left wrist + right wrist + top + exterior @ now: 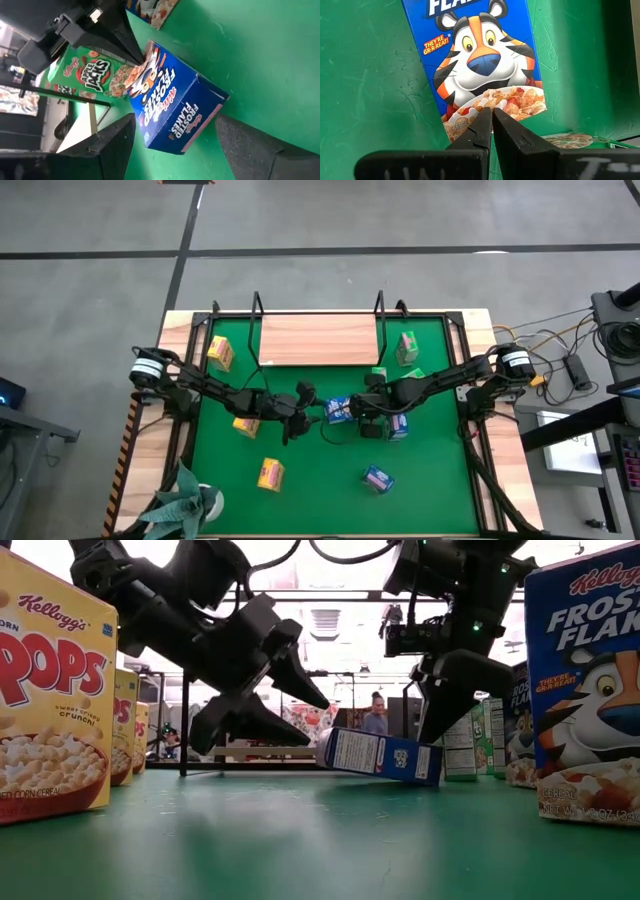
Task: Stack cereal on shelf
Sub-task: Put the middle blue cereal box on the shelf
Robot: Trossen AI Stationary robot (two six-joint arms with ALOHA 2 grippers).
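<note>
High view: blue cereal box (pixel 338 411) lies mid green mat (pixel 440 480), near side of the wooden shelf (pixel 318 340), btwn both tools. Left tool (pixel 303 412) spread wide just beside it; right tool (pixel 491 125) pinched closed, tips pressing box's edge, box tilted.

Glossy printed cardboard box (pixel 481 60); scuffed matt green mat (pixel 365 100).

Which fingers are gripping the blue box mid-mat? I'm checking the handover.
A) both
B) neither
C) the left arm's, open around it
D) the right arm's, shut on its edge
B: right gripper is shut against the blue box's edge, not gripping it; left gripper stands open beside it.
</note>
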